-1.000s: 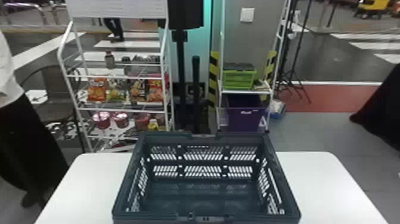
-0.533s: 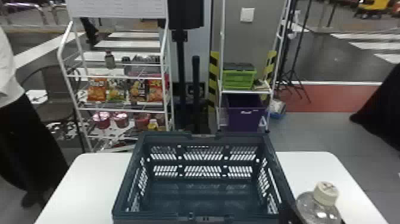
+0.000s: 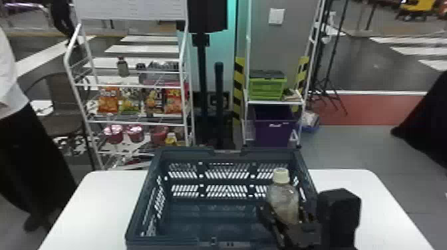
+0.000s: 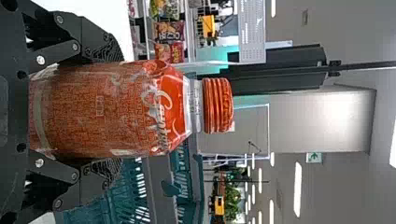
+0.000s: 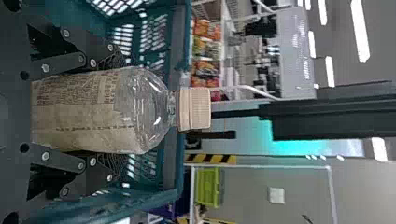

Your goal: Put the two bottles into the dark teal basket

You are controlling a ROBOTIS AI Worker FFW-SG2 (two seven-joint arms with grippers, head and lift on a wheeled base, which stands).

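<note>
My right gripper [image 3: 282,219] is over the right part of the dark teal basket [image 3: 136,212], shut on a clear bottle [image 3: 283,199] with a cream cap and pale label. In the right wrist view the clear bottle [image 5: 93,112] fills the space between the fingers of my right gripper [image 5: 112,112], with basket walls around. In the left wrist view my left gripper [image 4: 112,112] is shut on a red bottle [image 4: 107,109] with a red cap; the basket [image 4: 163,186] lies beyond it, off to one side. The clear bottle stands nearly upright, leaning slightly.
The basket stands on a white table [image 3: 99,199], its far rim near the table's back edge. Behind are a white snack rack [image 3: 133,121] and a shelf with a green crate [image 3: 266,88] and a purple bin [image 3: 274,131]. The basket's right wall rises beside my right arm.
My right gripper came into the head view from the bottom right with the clear bottle, and moved left from beside the basket to over its right part.
</note>
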